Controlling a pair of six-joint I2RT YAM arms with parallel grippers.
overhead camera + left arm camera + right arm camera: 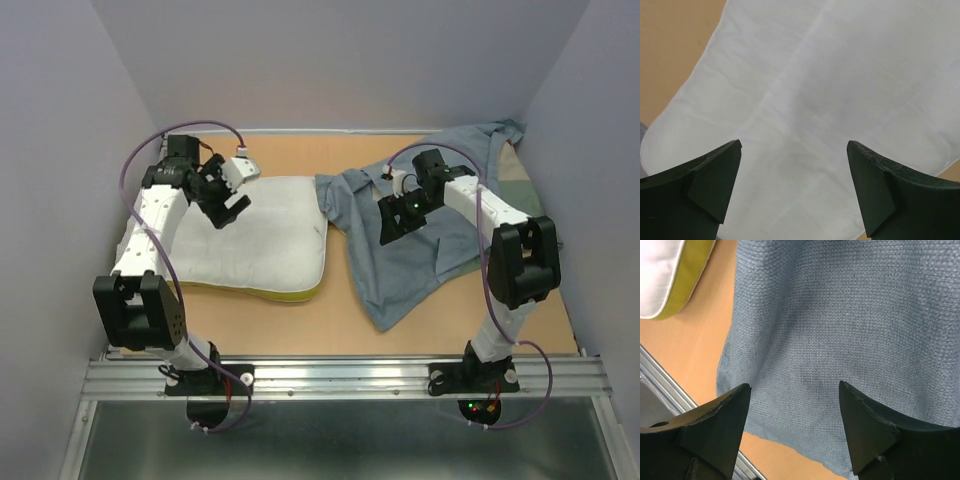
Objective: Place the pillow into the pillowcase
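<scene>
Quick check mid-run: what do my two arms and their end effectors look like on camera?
Left arm and right arm: white links, black joint housings, a purple cable looping along each. Left end effector and right end effector have dark, wedge-shaped fingers.

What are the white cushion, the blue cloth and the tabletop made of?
The pillow looks like soft matte white cloth over padding: faint stitched seams, puffy edges. The pillowcase is a coarse woven grey-blue textile; its weave grain shows up close, and it lies in limp folds. The table seems smooth matte wood or laminate, tan and even; which, I cannot tell.
</scene>
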